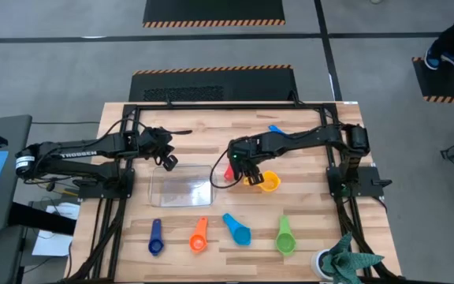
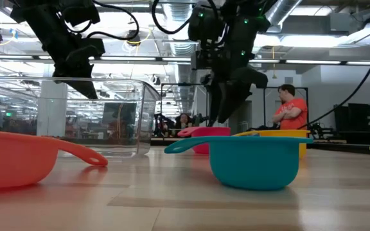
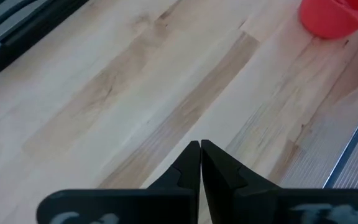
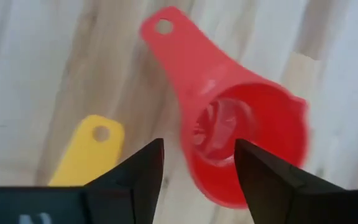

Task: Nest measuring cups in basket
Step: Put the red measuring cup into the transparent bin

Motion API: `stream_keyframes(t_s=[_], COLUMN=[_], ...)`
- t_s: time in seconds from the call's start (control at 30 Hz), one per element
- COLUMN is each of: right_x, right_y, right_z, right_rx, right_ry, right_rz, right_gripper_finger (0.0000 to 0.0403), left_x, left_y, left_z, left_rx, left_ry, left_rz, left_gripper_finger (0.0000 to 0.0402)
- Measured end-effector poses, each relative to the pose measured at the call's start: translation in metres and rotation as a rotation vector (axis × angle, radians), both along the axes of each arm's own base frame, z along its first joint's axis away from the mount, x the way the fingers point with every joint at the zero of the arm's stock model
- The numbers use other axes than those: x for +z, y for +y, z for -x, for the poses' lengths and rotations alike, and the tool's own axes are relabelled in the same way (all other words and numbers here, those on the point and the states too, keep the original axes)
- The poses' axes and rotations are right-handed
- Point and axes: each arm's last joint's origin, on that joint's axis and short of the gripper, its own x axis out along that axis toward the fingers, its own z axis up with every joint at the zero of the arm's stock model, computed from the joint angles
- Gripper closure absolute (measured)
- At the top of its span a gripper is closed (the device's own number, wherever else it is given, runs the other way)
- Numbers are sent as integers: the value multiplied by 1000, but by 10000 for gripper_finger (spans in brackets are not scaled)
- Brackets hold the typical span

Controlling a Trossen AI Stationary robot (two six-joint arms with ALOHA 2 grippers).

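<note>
The clear basket [image 1: 181,189] stands left of the table's centre. My left gripper [image 1: 165,156] hovers shut over bare wood by the basket's far left corner [image 3: 355,140]. My right gripper [image 1: 238,169] is open, pointing down over the red cup [image 4: 241,140]. Its fingers stand on either side of where the handle meets the bowl. The yellow cup [image 1: 269,182] lies just right of the red one. A blue cup [image 1: 276,128] lies farther back. The dark blue [image 1: 156,237], orange [image 1: 199,235], light blue [image 1: 237,229] and green [image 1: 284,237] cups sit in a row along the near edge.
A potted plant [image 1: 345,262] stands at the table's near right corner. Bare wood lies between the basket and the near row of cups. People sit in the room beyond the table [image 2: 290,106].
</note>
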Motion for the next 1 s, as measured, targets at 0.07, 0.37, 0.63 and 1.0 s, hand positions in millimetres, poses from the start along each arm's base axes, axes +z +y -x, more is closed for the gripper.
stream_keyframes(t_s=[0.07,0.37,0.63,1.0], right_x=[-9,-40,-15,134], right_y=[-1,-8,-9,9], right_z=[-1,-9,-12,-32], right_rx=[2,-64,-177,-330], right_ry=[31,92,10,-561], right_rz=[-15,23,23,-343], right_gripper_finger=[181,215,374,394], left_x=[0,0,0,1], left_y=[0,0,2,7], left_z=[0,0,2,18], left_rx=[0,4,22,272], left_ry=[0,3,44,210], left_rz=[0,-8,-81,-340], left_gripper_finger=[401,401,401,401])
